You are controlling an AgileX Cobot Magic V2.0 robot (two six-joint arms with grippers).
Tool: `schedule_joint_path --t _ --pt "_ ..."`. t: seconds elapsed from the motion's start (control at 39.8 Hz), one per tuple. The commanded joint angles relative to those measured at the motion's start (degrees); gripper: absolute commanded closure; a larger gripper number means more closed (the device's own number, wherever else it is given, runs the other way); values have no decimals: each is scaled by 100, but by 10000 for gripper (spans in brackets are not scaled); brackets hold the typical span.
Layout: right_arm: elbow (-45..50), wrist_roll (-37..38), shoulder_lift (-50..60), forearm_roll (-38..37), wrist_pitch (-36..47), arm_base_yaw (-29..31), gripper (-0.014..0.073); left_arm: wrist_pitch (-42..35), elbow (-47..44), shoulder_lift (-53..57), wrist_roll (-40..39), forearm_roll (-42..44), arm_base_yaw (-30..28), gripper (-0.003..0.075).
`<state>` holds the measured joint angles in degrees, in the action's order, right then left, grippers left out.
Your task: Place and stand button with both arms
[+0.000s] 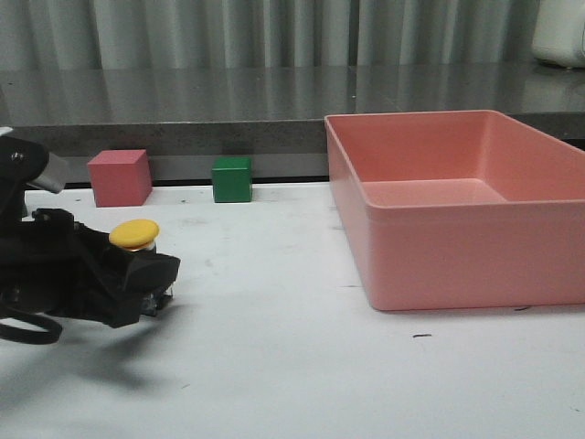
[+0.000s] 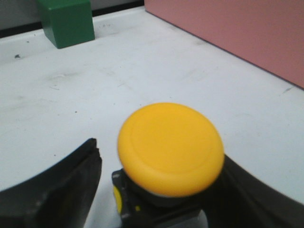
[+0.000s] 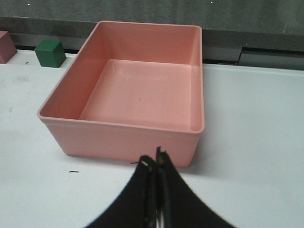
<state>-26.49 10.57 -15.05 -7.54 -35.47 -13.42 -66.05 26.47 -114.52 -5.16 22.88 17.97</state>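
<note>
Button (image 1: 134,235) upright between left gripper (image 1: 151,279) fingers, which are opening; smooth round yellow cap, black body. Right gripper (image 3: 156,166) pinched closed on nothing, near glossy pink bin (image 3: 124,137).

Left arm low at my left, right one up with jaws together.
My left gripper (image 1: 151,274) sits near the table, fingers (image 2: 57,190) either side of the button (image 2: 171,147); contact unclear. My right gripper (image 3: 156,164) hangs above the table, fingertips pressed together, holding nothing.
</note>
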Motion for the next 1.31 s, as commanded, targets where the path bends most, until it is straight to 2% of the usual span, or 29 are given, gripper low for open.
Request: schedule_joint_path --t 0.0,0.23,0.5,0.73,0.9,1.28 --pt "-151 -46 -40 -124 447 23 656 -708 10 210 -9 -57 -15 265" --pt "-151 -46 -40 -124 447 23 656 -746 -23 210 5 -30 -15 262" --pt "-151 -46 -40 -124 447 23 656 -948 -36 210 150 -44 -15 203" --pt "-151 -46 -40 -124 447 23 656 -653 -36 591 150 -44 -15 204" --pt "-151 -46 -40 -124 447 23 656 197 -36 1348 118 46 -15 204" --pt "-151 -46 -40 -124 447 23 656 2474 -36 3848 -824 229 384 205"
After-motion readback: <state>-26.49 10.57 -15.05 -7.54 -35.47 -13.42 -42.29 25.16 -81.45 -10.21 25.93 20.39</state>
